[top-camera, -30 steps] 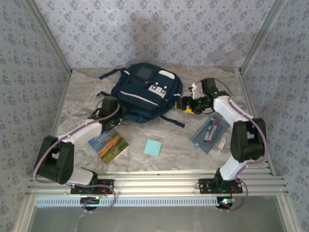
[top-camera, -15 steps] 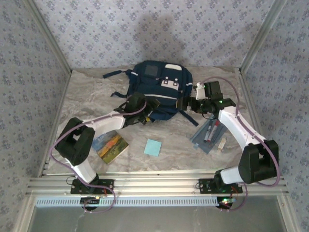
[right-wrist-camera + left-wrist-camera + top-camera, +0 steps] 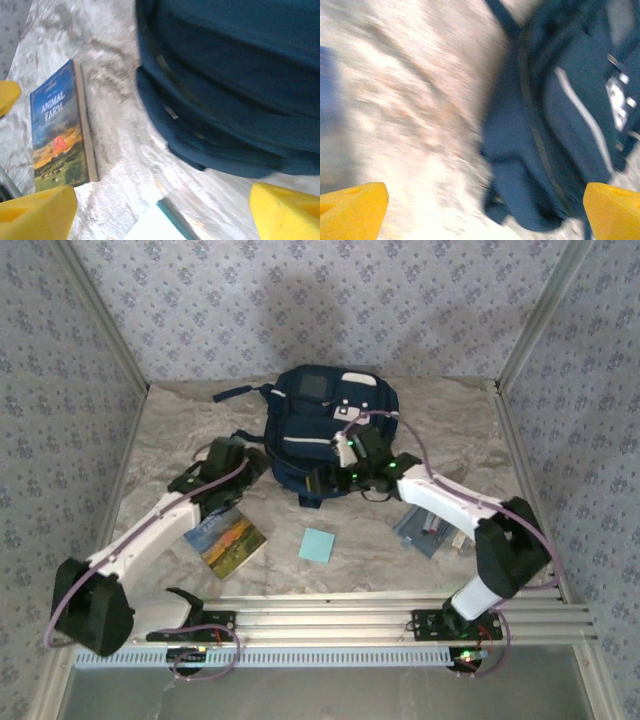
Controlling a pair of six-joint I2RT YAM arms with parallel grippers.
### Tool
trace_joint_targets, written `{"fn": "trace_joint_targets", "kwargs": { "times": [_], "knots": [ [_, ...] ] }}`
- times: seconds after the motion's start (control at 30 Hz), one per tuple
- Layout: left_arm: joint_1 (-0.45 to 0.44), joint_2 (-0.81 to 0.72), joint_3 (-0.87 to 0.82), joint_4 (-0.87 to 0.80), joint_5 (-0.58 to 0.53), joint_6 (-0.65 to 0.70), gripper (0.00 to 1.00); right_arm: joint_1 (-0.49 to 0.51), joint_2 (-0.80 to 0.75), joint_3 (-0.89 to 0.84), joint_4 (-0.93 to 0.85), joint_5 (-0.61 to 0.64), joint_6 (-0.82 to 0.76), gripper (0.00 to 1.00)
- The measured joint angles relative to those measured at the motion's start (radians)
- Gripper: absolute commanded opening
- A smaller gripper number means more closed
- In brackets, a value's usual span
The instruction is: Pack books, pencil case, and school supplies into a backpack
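The navy backpack (image 3: 325, 425) lies at the back middle of the table; it is also in the left wrist view (image 3: 560, 125) and the right wrist view (image 3: 230, 75). My left gripper (image 3: 248, 462) (image 3: 485, 202) stands open just left of it, nothing between its fingers. My right gripper (image 3: 318, 483) (image 3: 162, 205) hangs open over the table at the backpack's near edge. The book (image 3: 226, 543) (image 3: 57, 135) lies front left. A light-blue pad (image 3: 317, 545) (image 3: 155, 225) sits in the front middle. The pencil case (image 3: 425, 530) lies front right, partly hidden under my right arm.
A small white object (image 3: 460, 537) lies beside the pencil case. Papered walls and metal posts (image 3: 100, 320) close in the left, back and right sides. An aluminium rail (image 3: 320, 615) runs along the near edge.
The left gripper opened and drew back left from the backpack. The right arm swung left across the backpack's near side. The backpack shifted right at first, then stayed put.
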Motion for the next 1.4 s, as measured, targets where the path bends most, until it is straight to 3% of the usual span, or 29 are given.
{"fn": "trace_joint_targets", "kwargs": {
  "times": [0.33, 0.57, 0.93, 1.27, 1.4],
  "knots": [
    [0.261, -0.168, -0.217, -0.222, -0.069, 0.085, 1.00, 0.194, 0.349, 0.267, 0.100, 0.014, 0.062, 0.83],
    [0.353, -0.235, -0.344, -0.251, -0.028, 0.102, 0.96, 0.251, 0.502, 0.404, 0.101, 0.007, 0.065, 0.81],
    [0.365, -0.224, -0.460, -0.073, 0.097, 0.173, 0.92, 0.269, 0.563, 0.445, 0.074, -0.012, 0.072, 0.69],
    [0.365, -0.137, -0.434, -0.063, 0.111, 0.223, 0.89, 0.265, 0.564, 0.444, 0.052, -0.011, 0.078, 0.63],
    [0.327, -0.090, -0.404, -0.077, 0.092, 0.240, 0.89, 0.264, 0.564, 0.444, 0.048, -0.008, 0.080, 0.62]
  ]
}}
